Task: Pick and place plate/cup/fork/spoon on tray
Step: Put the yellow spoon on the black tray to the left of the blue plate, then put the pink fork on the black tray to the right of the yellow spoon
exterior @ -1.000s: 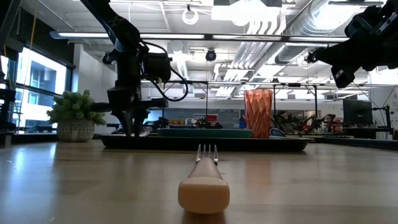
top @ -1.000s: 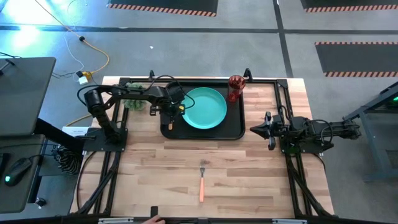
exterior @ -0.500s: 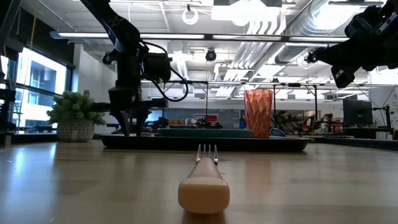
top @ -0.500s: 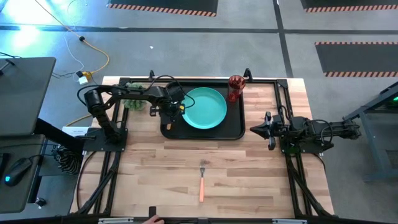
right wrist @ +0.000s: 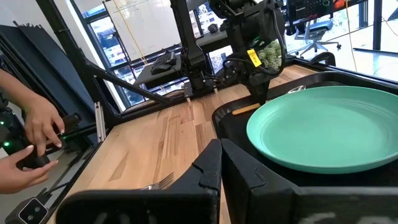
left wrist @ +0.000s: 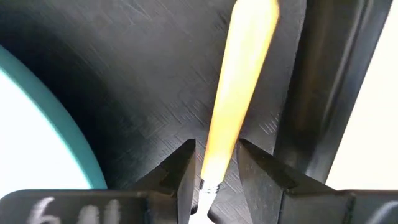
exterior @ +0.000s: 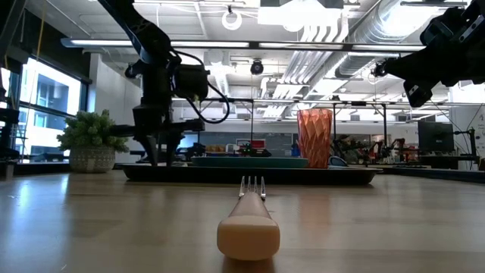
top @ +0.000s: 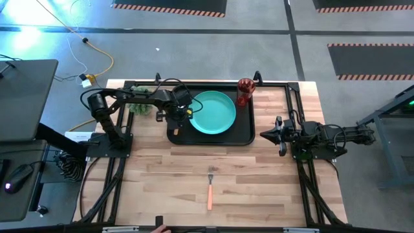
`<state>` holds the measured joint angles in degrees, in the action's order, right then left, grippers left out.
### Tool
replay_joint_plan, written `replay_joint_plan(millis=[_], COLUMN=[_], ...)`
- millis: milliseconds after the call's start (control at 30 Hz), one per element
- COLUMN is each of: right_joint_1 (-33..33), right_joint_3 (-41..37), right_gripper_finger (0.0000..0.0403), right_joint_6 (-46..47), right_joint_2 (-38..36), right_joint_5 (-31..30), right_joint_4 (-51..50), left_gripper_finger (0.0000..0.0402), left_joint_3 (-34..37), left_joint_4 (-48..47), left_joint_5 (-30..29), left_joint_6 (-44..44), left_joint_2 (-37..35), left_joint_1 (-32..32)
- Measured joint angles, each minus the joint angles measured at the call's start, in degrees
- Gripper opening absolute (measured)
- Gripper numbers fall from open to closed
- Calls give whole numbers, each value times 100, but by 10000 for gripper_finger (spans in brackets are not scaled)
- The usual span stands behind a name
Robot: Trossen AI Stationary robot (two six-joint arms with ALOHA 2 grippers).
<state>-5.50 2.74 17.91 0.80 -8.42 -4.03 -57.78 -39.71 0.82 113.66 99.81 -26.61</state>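
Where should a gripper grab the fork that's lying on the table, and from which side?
Grip the fork at mid-handle, coming straight down from above with the fingers across the handle. It lies flat and alone on the table, tines toward the tray.

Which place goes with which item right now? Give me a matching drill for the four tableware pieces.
Items:
1. round turquoise plastic plate
2. translucent dark-red tumbler cup
3. fork with orange-tan handle and silver tines
4. spoon with orange-tan handle

Places:
A. on the bare wooden table, off the tray
B. on the black rectangular tray, along its left side, between the open left gripper's fingers
C. middle of the tray
D. upright in the tray's corner on the right arm's side, away from the fork

Pairs: 1-C, 2-D, 3-A, 4-B
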Motion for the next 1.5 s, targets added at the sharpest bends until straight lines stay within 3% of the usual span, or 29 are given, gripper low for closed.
replay_joint_plan(millis=[400,633,867,1133,1500], right_joint_1=[0,0,-1,-1,-2], right_joint_3=[0,-2,0,0,-1], right_gripper_finger=[0,0,0,0,0], right_joint_6=[0,0,0,0,0], right_joint_2=[0,0,0,0,-2], right_joint_5=[1,2,2,0,2], right_joint_4=[0,2,0,2,1], left_gripper_finger=[108,108,108,108,108], left_joint_3=[0,-8,-20,-22,-22], left_joint_4=[83,72,-176,-397,-328], left_joint_5=[6,-285,-457,-558,-777], left_joint_6=[-241,-325,-1098,-3671,-9798], left_joint_2=[0,-77,-526,-1350,-1727], left_joint_1=[96,120,195,785,1981])
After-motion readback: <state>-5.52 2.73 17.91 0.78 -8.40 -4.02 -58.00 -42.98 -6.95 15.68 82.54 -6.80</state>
